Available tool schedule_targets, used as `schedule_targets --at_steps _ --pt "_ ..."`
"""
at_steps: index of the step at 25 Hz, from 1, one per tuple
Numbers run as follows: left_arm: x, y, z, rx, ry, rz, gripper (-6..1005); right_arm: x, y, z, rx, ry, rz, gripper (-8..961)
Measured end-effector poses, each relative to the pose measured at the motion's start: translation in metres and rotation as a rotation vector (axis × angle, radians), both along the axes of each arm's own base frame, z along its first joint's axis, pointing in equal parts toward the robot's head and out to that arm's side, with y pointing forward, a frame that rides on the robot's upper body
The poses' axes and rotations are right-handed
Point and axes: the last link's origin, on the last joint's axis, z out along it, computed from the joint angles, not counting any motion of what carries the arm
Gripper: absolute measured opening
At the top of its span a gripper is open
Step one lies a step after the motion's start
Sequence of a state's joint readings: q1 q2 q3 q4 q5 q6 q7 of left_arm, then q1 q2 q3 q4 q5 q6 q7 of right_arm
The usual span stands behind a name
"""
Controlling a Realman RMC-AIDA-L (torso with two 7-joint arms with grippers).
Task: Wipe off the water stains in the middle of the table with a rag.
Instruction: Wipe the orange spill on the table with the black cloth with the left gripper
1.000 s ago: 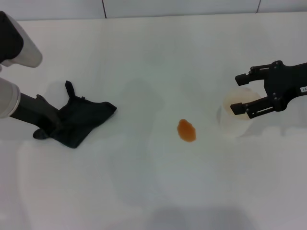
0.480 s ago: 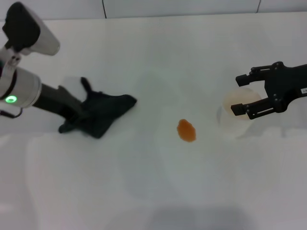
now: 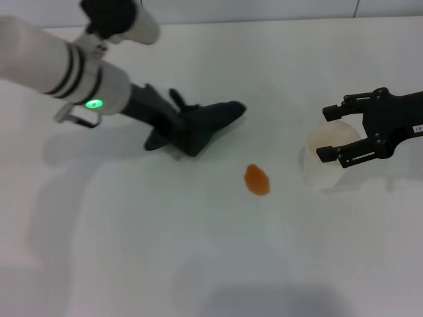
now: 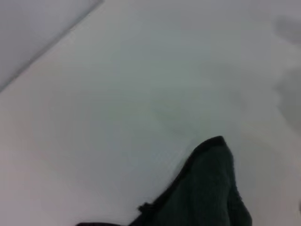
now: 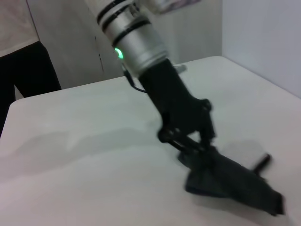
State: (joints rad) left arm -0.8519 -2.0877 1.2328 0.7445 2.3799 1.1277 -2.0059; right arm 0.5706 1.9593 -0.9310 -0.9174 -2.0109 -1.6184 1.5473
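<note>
The rag (image 3: 208,122) is a black cloth held at one end by my left gripper (image 3: 173,132), which is shut on it, left of the table's middle. The rag trails toward the right, low over the white table (image 3: 198,251). The water stain (image 3: 257,179) is a small orange-brown blot to the right of the rag and nearer me, apart from it. The left wrist view shows the rag's edge (image 4: 207,188). The right wrist view shows the left gripper (image 5: 195,146) and the rag (image 5: 230,181). My right gripper (image 3: 325,133) is open at the right, over a cup.
A round white cup (image 3: 327,162) with a tan inside stands right of the stain, partly under the right gripper's fingers (image 3: 344,153). The table's far edge meets a wall (image 3: 251,10) at the back. A person in dark trousers (image 5: 28,70) stands beyond the table.
My left arm has swept to the right and away from me, carrying the rag from the table's left side toward the stain. The right gripper and cup have stayed put.
</note>
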Motion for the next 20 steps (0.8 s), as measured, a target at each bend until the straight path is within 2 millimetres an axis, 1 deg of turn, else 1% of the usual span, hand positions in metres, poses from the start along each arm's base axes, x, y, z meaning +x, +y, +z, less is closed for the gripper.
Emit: schedule_targets --at_steps 4,8,14,20 --pt "0.02 0.006 -0.018 0.025 -0.025 -0.007 77 -0.001 0.0 0.0 0.0 0.0 0.006 857" --pt "0.035 0.004 -0.033 -0.006 -0.024 -0.013 77 -0.002 0.0 -0.001 0.001 0.001 0.013 857" --pt "0.044 -0.009 -0.052 -0.071 0.011 -0.026 77 0.0 -0.001 -0.001 0.003 -0.001 0.021 857" --pt "0.051 -0.024 -0.065 -0.143 0.055 -0.048 77 0.0 -0.001 -0.001 0.003 -0.001 0.02 858"
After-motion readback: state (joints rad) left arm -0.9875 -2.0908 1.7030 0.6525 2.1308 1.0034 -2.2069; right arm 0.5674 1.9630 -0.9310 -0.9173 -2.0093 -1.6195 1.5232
